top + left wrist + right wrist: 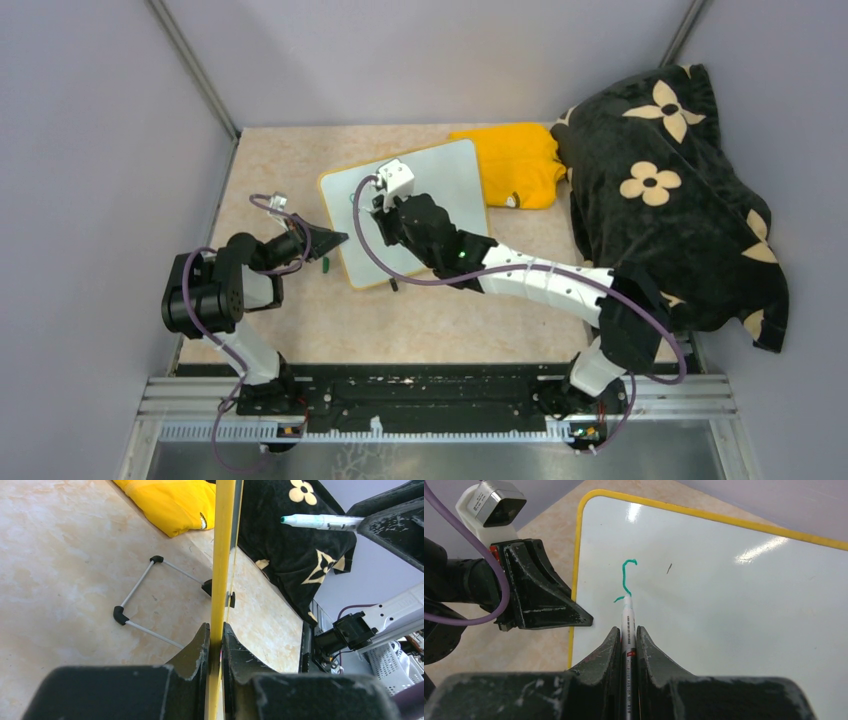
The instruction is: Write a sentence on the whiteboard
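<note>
Top external: hung high above and behind the arm bases at the near edge of the table (pixel 290 160), looking down toward the far edge from well back.
Left wrist: sat right behind the left hand (pixel 215 628), very near, edge-on along the whiteboard (pixel 221 555) rim, facing the far right corner.
Right wrist: rode behind the right hand (pixel 628 628), close over the whiteboard, facing the left edge.
Shared: all three saw the whiteboard; both wrist views caught the marker (pixel 628 612).

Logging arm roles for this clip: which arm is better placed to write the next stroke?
Right. The right hand is shut on the green marker, its tip at the green stroke on the whiteboard. The left hand is clamped on the yellow rim, apparently steadying the board.
</note>
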`<act>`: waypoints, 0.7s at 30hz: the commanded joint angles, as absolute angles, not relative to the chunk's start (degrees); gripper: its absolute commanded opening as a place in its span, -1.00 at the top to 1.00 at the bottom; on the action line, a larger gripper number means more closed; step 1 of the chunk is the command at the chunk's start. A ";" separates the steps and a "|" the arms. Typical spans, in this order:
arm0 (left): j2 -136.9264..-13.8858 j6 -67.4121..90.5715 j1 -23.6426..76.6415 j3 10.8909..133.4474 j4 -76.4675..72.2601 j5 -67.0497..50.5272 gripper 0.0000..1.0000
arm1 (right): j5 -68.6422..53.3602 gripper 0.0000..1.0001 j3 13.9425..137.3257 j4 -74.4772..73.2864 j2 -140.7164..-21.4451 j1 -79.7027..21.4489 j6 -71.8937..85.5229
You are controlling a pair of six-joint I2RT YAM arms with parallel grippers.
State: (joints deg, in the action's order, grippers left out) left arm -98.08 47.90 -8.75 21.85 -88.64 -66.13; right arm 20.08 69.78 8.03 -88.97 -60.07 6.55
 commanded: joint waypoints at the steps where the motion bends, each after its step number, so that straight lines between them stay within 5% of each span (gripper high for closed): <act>1: -96.68 47.38 -8.46 22.76 -97.17 -66.01 1.00 | 21.21 1.00 74.26 10.37 -90.94 -59.51 5.31; 21: -96.42 47.03 -8.27 22.85 -96.68 -66.09 1.00 | 21.80 1.00 76.85 8.70 -94.74 -57.83 6.76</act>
